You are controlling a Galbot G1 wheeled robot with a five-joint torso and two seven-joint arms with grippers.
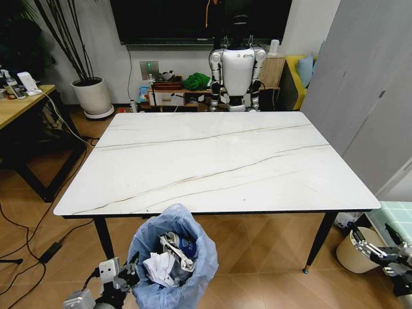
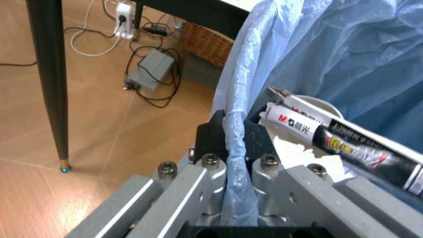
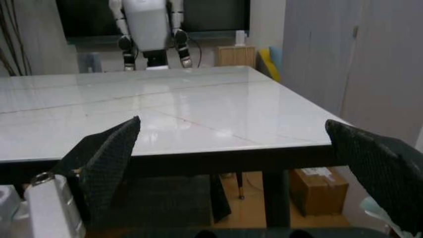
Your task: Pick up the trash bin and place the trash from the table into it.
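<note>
The trash bin (image 1: 172,264), lined with a crinkled light-blue bag, hangs just below the table's (image 1: 212,161) near edge. My left gripper (image 1: 129,273) is shut on the bin's rim; the left wrist view shows the fingers (image 2: 264,146) pinching the blue bag edge (image 2: 235,148). Trash lies inside the bin: white crumpled tissues (image 1: 158,267), a blue paper cup (image 1: 187,248) and a printed white tube (image 2: 343,144). My right gripper (image 1: 376,248) hovers open at the lower right, below table height; its black pads (image 3: 109,158) stand wide apart.
A white humanoid robot (image 1: 237,71) stands beyond the table's far edge. A yellow wooden desk (image 1: 19,103) and a white plant pot (image 1: 91,96) are at the left. A small round basket (image 1: 351,251) sits on the floor at right. Cables and a power strip (image 2: 126,12) lie on the floor.
</note>
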